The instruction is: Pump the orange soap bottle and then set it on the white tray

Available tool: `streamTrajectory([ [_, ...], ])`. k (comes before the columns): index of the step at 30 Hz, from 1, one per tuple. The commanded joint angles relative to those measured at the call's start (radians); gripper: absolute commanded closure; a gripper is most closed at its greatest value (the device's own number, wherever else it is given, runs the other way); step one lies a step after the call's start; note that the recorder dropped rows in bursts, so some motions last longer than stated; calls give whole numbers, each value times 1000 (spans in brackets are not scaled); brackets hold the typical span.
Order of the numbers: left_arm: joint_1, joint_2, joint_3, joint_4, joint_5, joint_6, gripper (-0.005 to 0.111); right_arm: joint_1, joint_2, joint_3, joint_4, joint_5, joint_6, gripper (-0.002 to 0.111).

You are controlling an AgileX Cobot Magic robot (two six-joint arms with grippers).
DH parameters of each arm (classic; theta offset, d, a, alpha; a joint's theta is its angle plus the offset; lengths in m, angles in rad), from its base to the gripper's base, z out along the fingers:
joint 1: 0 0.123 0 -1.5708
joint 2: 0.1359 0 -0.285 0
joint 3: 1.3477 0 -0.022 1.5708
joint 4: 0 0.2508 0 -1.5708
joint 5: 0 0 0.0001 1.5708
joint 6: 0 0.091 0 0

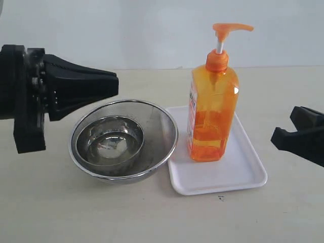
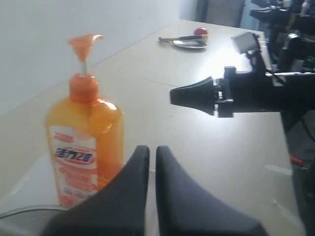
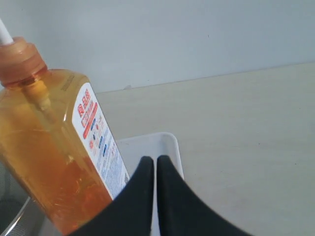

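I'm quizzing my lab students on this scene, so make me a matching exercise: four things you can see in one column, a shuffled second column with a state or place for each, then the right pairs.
Column one
1. orange soap bottle
2. white tray
3. small steel bowl
4. left tool

Column two
A. shut, holding nothing
B. nested inside the larger steel bowl
C. stands upright, pump head on top
D. lies flat under the bottle

Pairs: 1-C, 2-D, 3-B, 4-A
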Motion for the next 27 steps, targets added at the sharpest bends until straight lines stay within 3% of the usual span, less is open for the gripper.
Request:
streamTrajectory([
  [1, -2, -145, 2, -10, -202, -86, 102, 1, -4, 6, -2, 3, 5, 108],
  [10, 3, -451, 52, -10, -494, -119, 102, 1, -4, 6, -2, 3, 5, 108],
  [17, 80, -673, 188, -10, -795, -427, 102, 1, -4, 6, -2, -4, 5, 108],
  [27, 130, -1053, 409, -10, -810, -423, 102, 1, -4, 6, -2, -4, 5, 108],
])
